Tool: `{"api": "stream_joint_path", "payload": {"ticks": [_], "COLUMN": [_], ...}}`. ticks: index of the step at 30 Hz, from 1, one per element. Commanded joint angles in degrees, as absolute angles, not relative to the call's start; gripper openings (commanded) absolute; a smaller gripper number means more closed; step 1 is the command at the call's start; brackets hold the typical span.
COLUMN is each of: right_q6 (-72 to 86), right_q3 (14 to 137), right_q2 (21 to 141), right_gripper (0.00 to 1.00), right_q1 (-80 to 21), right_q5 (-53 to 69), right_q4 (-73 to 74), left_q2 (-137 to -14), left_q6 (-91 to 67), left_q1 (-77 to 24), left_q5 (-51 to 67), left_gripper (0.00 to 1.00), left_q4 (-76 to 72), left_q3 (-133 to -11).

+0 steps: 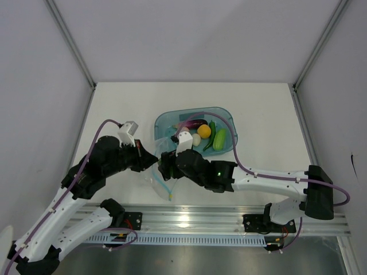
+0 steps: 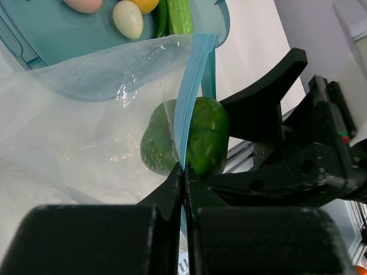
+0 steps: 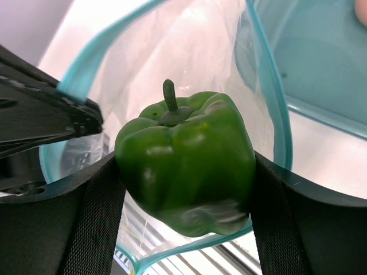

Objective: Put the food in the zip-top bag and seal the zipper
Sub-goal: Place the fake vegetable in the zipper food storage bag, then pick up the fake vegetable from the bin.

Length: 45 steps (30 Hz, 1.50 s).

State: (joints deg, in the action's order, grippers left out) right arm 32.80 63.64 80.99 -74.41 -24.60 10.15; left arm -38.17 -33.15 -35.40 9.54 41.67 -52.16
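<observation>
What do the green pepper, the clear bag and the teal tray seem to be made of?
Green pepper: probably moulded plastic, smooth and glossy, with soft highlights on the skin.
Clear bag: thin plastic film; it crinkles and shows glare.
Teal tray: likely rigid translucent plastic; its wall holds a firm curve and lets light through.

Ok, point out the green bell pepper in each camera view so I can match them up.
Top external: not visible, hidden under the right gripper at the bag mouth.
Left wrist: the green bell pepper sits mid-frame, just behind the zipper.
Right wrist: it fills the centre, clamped in that gripper.
Shared landmark: the teal tray, beyond the pepper in every view.
</observation>
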Motion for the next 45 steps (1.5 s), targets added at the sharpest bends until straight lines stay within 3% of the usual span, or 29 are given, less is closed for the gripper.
{"api": "stream_joint_path", "payload": {"ticks": [1, 3, 11, 23, 29, 34, 41, 45], "right_q6": [34.5, 34.1, 31.6, 25.8, 32.2, 34.1, 30.2, 30.6], "right_q3": [68.5, 69.2, 69.5, 73.1, 74.7, 77.9, 82.9, 83.4], "right_q2": [82.3, 82.4, 78.1, 68.5, 68.6, 77.0, 90.5, 95.6], "right_gripper": [0.72, 0.85, 0.94, 0.89, 0.88, 0.88, 0.89, 0.74], "right_q1": [-74.4, -74.4, -74.5, -73.8, -58.4, -42.2, -32.8, -30.8], "right_q5": [-26.8, -27.6, -26.9, -31.4, -31.9, -27.8, -23.0, -21.3], "right_q4": [12.7, 14.0, 15.4, 21.5, 31.4, 37.3, 36.1, 34.0], "left_q2": [-37.8, -37.6, -37.4, -37.5, -36.7, -34.5, -33.0, -32.5], "left_q6": [-34.0, -34.0, -34.1, -33.9, -33.5, -33.1, -31.3, -31.2], "left_q1": [-35.4, -35.3, -35.2, -34.3, -34.3, -34.2, -34.2, -34.1], "left_q5": [10.9, 10.8, 10.6, 10.9, 11.6, 13.4, 14.2, 13.4], "left_gripper": [0.01, 0.01, 0.01, 0.01, 0.01, 0.01, 0.01, 0.01], "left_q4": [39.8, 39.9, 39.6, 39.4, 39.4, 37.5, 37.0, 37.0], "left_q3": [-51.9, -52.0, -51.1, -49.9, -49.9, -49.0, -49.3, -49.0]}}
